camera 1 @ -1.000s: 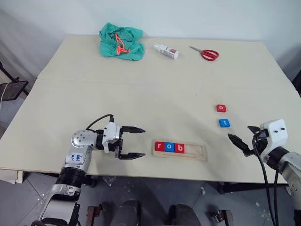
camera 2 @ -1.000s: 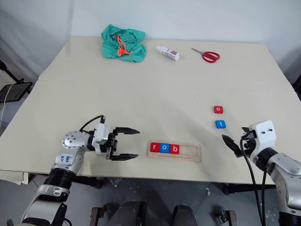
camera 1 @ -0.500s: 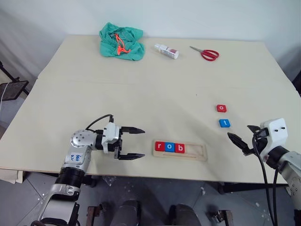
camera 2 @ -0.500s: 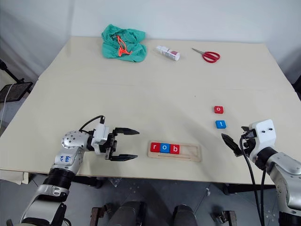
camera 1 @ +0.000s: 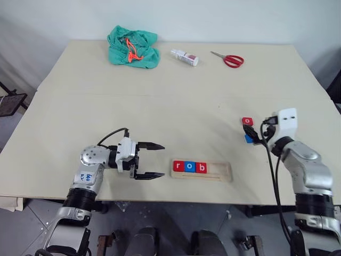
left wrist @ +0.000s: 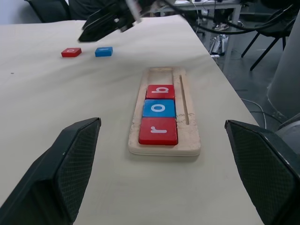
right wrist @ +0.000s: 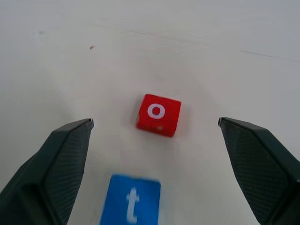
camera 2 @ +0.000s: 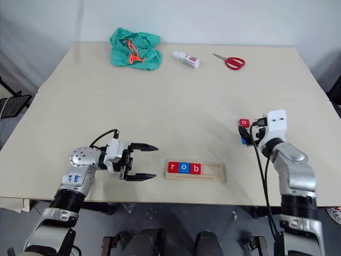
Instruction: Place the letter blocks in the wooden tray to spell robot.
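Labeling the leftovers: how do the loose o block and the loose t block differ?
The o block is red; the t block is blue. Their white letters differ. In the head views, the o block lies farther up the table, clear of the right end effector, which partly covers the t block. Both are small square tiles, flat on the table, outside the wooden tray.

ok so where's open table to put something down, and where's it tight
Free: the wide middle of the table, between the green cloth, bottle and scissors at the far edge and the wooden tray near the front. Tight: around the red o block and blue t block, where the open right tool hovers.
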Robot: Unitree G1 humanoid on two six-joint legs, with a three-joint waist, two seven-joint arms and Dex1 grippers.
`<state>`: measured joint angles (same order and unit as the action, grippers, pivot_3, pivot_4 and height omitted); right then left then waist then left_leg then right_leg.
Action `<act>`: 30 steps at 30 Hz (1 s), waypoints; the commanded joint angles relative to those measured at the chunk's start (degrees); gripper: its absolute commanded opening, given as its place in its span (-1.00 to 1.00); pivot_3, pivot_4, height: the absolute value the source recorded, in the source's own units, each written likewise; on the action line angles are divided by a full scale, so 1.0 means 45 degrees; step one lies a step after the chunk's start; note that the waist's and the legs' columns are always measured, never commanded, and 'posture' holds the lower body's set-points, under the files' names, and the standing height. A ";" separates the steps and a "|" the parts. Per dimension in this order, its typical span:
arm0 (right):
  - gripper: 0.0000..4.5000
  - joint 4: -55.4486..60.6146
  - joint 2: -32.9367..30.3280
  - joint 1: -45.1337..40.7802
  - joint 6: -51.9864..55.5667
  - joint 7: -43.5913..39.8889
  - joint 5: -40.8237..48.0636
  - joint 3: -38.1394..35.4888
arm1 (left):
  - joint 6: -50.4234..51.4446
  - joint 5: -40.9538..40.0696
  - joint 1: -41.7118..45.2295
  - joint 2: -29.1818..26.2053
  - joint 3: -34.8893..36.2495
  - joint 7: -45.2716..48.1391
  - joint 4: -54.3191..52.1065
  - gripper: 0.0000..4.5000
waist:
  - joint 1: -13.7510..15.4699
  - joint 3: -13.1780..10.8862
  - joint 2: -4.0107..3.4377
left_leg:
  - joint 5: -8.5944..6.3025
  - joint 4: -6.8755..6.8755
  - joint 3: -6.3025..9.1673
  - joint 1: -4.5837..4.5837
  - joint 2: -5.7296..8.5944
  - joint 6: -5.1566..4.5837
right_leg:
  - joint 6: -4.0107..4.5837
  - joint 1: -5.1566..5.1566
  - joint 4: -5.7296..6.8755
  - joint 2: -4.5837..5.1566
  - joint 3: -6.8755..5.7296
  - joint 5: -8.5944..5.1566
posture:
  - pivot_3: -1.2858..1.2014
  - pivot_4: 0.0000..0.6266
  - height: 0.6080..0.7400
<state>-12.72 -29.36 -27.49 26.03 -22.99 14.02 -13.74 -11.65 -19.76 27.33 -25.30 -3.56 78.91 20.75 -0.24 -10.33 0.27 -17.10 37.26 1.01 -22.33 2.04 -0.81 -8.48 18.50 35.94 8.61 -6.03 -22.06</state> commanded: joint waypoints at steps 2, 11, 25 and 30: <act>0.99 -0.2435 0.0361 -0.1372 -0.1482 0.0766 -0.0742 0.0217 | 0.0093 -0.0130 -0.0193 0.0112 -0.0147 -0.0146 -0.0881 1.00 | -0.0018 0.0000 0.0000 | 0.0000 -0.0001 -0.0002 -0.0001 0.0000 0.0000 | 0.0000 0.0004 0.0002 0.0000 0.0000 0.0000 | 0.03 -0.52 1.00; 0.91 -0.5439 0.1062 -0.2749 -0.2837 0.1548 -0.1405 0.0608 | 0.0249 -0.0165 -0.0450 0.0040 -0.0149 -0.0399 -0.1338 1.00 | -0.0077 0.0002 -0.0003 | 0.0000 0.0001 0.0006 0.0001 -0.0005 0.0000 | 0.0000 0.0002 0.0003 -0.0003 0.0001 0.0000 | 0.03 -0.52 1.00; -0.98 -0.3384 0.1545 -0.1570 -0.2584 0.1777 -0.1260 0.0531 | 0.0151 -0.0141 -0.0500 -0.0064 -0.0028 -0.0793 -0.1333 1.00 | -0.0042 0.0003 -0.0004 | 0.0000 0.0012 0.0012 0.0003 -0.0004 0.0001 | 0.0000 -0.0004 0.0011 -0.0003 0.0005 0.0000 | 0.03 -0.52 1.00; -0.98 -0.2778 0.1536 -0.1534 -0.2744 0.1898 -0.1110 0.0269 | 0.0113 -0.0133 -0.0436 -0.0035 -0.0058 -0.0835 -0.1254 1.00 | -0.0054 0.0003 -0.0005 | 0.0000 0.0008 0.0007 0.0003 -0.0004 0.0001 | 0.0000 0.0001 0.0011 -0.0003 0.0009 0.0000 | 0.03 -0.52 1.00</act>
<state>-27.21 -21.99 -34.76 14.07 -14.59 8.52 -11.68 -10.55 -19.79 25.10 -25.30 -4.44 75.24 16.19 -0.48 -10.31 0.25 -17.10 37.29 1.04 -22.31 2.02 -0.81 -8.48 18.51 35.98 8.59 -5.99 -22.06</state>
